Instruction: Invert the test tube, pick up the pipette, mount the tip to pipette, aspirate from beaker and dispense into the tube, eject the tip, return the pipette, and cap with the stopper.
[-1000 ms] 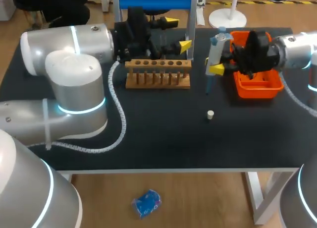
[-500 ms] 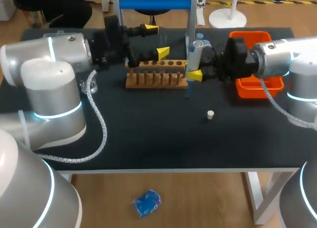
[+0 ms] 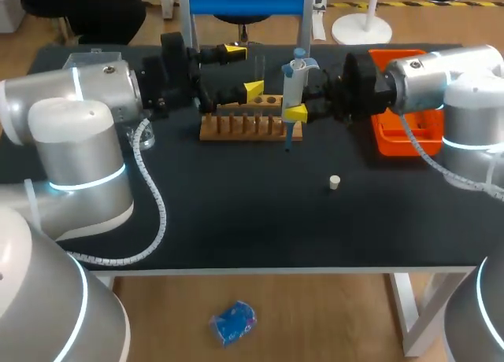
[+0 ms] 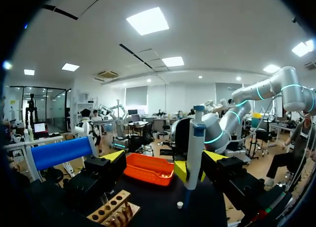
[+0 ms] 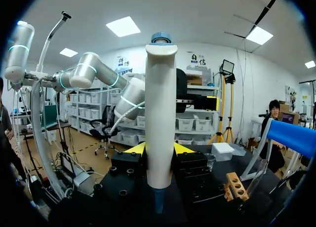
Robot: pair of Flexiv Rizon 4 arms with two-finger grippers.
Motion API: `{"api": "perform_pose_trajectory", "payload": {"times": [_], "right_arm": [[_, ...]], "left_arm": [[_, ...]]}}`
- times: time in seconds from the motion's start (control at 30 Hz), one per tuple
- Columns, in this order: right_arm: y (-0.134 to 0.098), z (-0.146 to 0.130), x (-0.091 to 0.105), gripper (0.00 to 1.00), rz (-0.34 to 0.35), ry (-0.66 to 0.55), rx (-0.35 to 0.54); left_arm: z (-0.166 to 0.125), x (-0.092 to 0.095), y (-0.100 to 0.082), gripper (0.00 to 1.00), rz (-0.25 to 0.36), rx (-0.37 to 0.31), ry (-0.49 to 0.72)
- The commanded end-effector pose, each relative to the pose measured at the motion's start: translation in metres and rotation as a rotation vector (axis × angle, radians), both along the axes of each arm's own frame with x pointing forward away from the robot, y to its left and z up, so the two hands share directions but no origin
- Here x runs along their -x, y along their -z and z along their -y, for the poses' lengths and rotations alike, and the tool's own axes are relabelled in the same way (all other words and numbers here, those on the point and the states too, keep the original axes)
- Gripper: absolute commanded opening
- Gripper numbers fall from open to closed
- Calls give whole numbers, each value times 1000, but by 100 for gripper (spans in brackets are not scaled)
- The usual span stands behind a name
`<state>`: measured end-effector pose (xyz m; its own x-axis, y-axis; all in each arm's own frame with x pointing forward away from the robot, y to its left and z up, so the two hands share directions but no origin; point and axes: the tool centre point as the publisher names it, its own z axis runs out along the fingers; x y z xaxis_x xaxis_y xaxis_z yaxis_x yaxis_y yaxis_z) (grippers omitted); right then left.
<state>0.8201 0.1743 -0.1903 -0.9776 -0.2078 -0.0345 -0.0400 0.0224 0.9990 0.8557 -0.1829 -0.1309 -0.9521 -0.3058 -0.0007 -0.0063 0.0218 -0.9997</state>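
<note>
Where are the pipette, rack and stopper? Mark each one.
pipette point(image 3: 293, 83), head view, on its pale body above the gripper.
rack point(image 3: 244, 135), head view, on its wooden base.
stopper point(image 3: 335, 182), head view, on its middle.

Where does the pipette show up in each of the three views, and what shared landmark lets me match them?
Head view: pipette upright at the right end of the wooden rack, held in the right tool.
Left wrist view: pipette upright ahead of the left tool, gripped by the right tool.
Right wrist view: pipette upright between the right tool's fingers.
Shared landmark: the wooden rack, close beside the pipette in all three.
</note>
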Motion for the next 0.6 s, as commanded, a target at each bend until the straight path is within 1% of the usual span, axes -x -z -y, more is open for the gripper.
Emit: {"api": "perform_pose_trajectory", "payload": {"times": [0.03,0.3,0.6], "right_arm": [[4,-3,-11,0,-3,-17,2],[3,-11,-23,0,-1,-26,-14],[0,-22,-28,0,10,-55,-13]], "left_arm": [[1,0,1,100,1,1,-3],[4,-2,3,100,6,-1,3],[9,-6,7,100,6,8,30]]}}
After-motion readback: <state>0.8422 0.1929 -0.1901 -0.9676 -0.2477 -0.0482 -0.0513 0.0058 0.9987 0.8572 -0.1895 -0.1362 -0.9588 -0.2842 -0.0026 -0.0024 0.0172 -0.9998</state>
